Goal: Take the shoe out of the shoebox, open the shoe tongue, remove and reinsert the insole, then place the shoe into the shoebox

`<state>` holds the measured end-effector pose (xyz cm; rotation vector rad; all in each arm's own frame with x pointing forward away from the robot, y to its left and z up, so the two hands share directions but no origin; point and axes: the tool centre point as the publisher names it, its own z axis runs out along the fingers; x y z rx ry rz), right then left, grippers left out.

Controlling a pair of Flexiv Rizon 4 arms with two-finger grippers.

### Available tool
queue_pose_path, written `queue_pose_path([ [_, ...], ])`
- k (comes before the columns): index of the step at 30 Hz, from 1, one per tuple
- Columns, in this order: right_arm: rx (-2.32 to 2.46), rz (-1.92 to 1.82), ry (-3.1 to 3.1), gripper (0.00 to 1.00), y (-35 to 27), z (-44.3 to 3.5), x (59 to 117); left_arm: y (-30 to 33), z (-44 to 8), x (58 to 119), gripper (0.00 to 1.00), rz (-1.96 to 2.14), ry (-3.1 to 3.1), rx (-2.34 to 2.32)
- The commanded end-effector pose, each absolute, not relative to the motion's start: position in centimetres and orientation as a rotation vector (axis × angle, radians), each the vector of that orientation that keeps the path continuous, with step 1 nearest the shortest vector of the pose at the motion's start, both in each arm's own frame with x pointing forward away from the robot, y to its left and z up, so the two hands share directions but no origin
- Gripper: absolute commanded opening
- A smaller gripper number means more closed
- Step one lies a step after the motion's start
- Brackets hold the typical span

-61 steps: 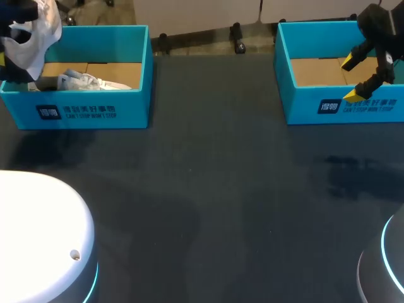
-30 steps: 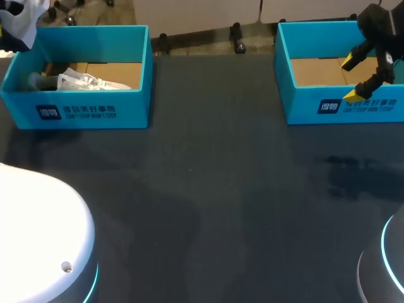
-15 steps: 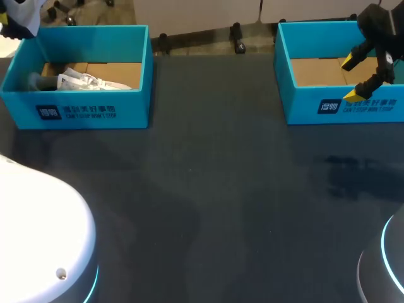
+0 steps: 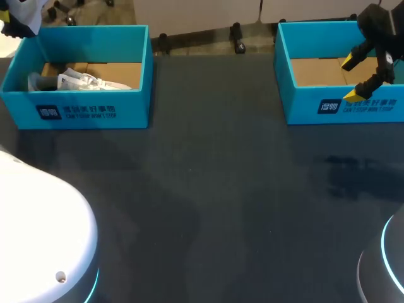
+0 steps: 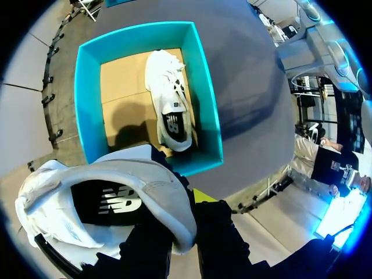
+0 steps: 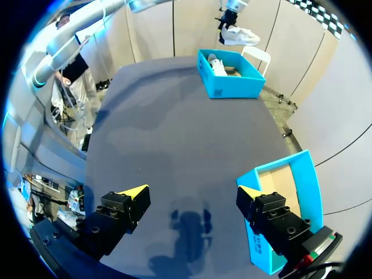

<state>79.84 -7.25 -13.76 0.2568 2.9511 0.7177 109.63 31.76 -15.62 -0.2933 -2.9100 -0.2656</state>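
Dark grey table, matte top, soft shadow patches twd right edge; another by left box

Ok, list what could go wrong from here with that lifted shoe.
1. The left gripper holds the shoe by one edge, high beside the left shoebox; a slip might drop it outside the box.
2. A second shoe lies in that box, so the return may land on it.
3. The open right gripper hangs over the right shoebox front wall and could clip it descending.
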Motion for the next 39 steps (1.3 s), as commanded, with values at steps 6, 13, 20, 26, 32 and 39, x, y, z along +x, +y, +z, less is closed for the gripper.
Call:
queue_pose_path([
  [6,0.258,0.714,2.954,1.0,-7.2,-13.8,80.0,31.8,-15.4,109.6,0.0,-0.268,-2.91,-0.294],
  [13,0.258,0.714,2.954,1.0,-7.2,-13.8,80.0,31.8,-15.0,109.7,0.0,-0.306,-2.921,-0.354],
  [20,0.258,0.714,2.954,1.0,-7.2,-13.8,80.0,32.5,-14.3,110.5,0.0,-0.401,-2.819,-0.912],
  [26,0.258,0.714,2.954,1.0,-7.2,-13.8,80.0,32.6,-13.7,111.2,0.0,-0.43,-2.729,-1.136],
  [32,0.258,0.714,2.954,1.0,-7.2,-13.8,80.0,32.7,-13.6,111.5,0.0,-0.432,-2.591,-1.427],
  [39,0.258,0.714,2.954,1.0,-7.2,-13.8,80.0,33.2,-13.2,112.0,0.0,-0.387,-2.408,-1.717],
])
